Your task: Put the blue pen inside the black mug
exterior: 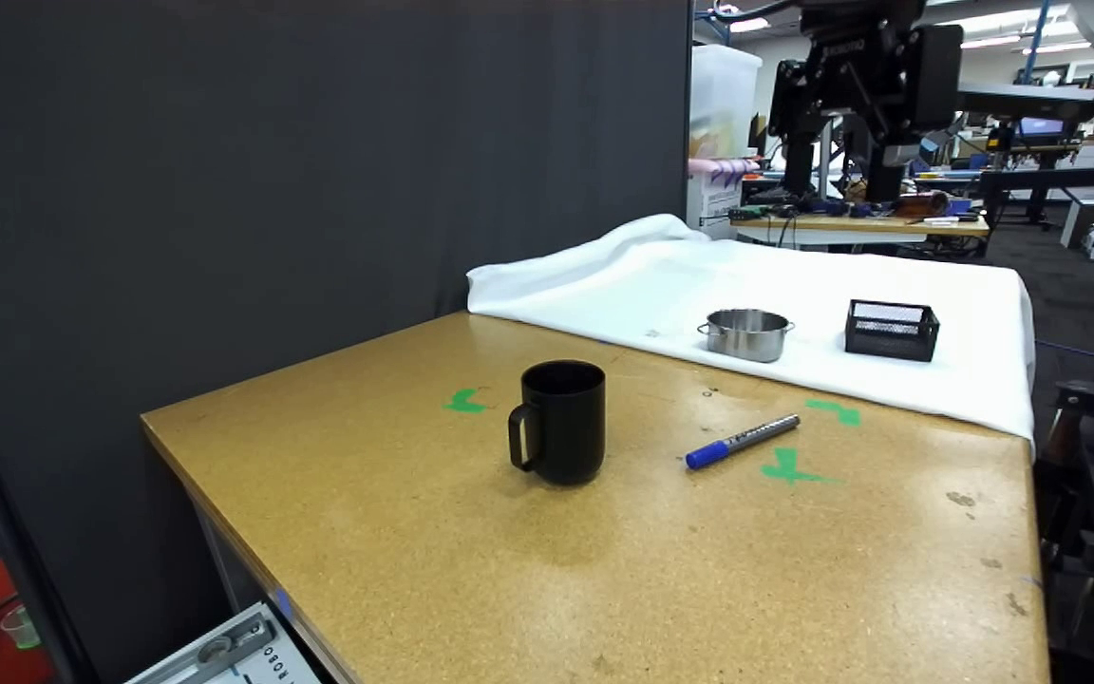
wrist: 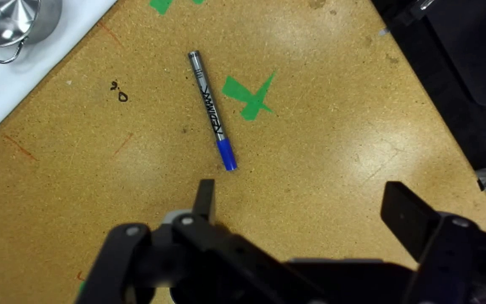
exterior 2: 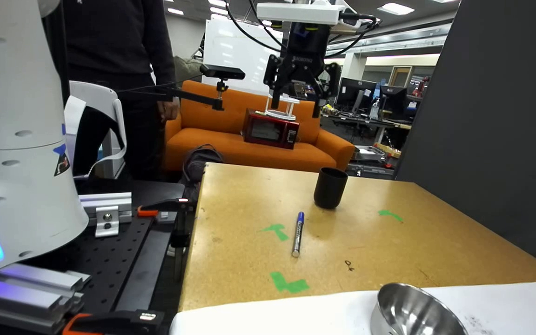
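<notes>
Blue pen (exterior: 743, 443): loose on tabletop (exterior: 414, 570), outside black mug (exterior: 562, 427); jaws spread

Ref. pt = mug: upright, mouth up, loop handle (exterior: 516, 439) on side away fr. pen.

Pen lies flat nr mug, apart fr. it, on side opp. the handle. Blue cap end twd mug; silver barrel w/ dk lettering runs off away fr. mug.

Green tape mark (exterior: 464, 401) nr mug, handle side. Another tape mark (exterior: 787, 465) just beside pen barrel, farther fr. mug than pen. Corner tape mark (exterior: 834, 411) past barrel end, farther again fr. mug.

White cloth (exterior: 594, 294) starts past the corner tape mark, well apart fr. mug. On cloth: metal bowl (exterior: 748, 342) w/ small loop handles, then blk mesh basket (exterior: 892, 332), farther fr. mug than bowl.

Gripper (exterior 2: 296, 105) up in air, well higher than mug in both exterior views, tips down. Jaws spread wide, one well apart fr. the other. Straight over mug or off to a side: can't tell.

Dk partition (exterior: 319, 190) well past mug, handle side. White robot base (exterior 2: 26, 107) off the tabletop, well apart fr. mug. Person (exterior 2: 114, 37) in dk top, partly in view, also well apart fr. mug.

Farthest: orange sofa (exterior 2: 231, 142) beyond mug and table edge, red microwave (exterior 2: 265, 130) on it.
</notes>
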